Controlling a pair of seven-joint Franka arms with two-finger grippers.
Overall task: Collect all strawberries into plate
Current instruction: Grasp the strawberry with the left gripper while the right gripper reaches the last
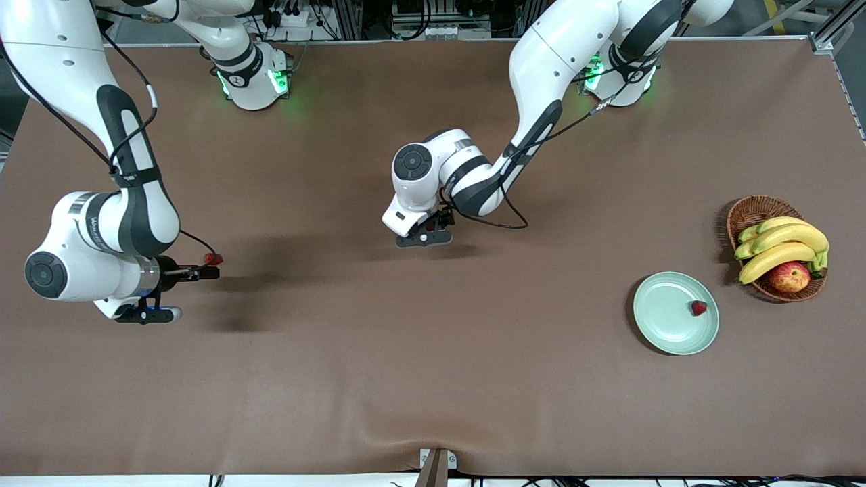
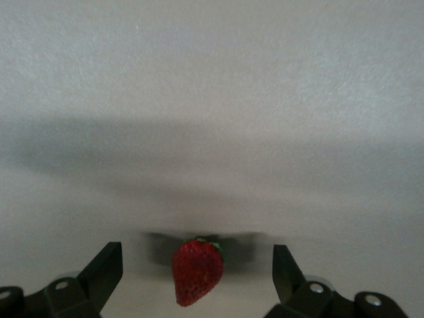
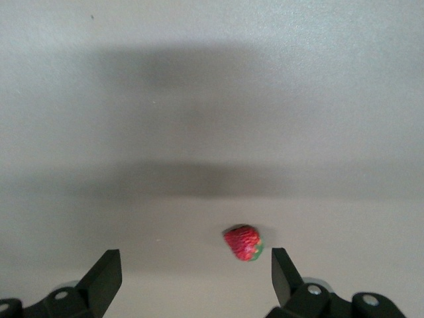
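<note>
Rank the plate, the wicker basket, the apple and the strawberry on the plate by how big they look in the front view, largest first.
1. Wicker basket, only slightly larger-looking than the plate, so that order is unsure.
2. Plate.
3. Apple.
4. Strawberry, by far the smallest.

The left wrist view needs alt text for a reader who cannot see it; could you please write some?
A small red strawberry lies on the brown table, between the open fingers of the left gripper, touching neither. Nothing else shows.
</note>
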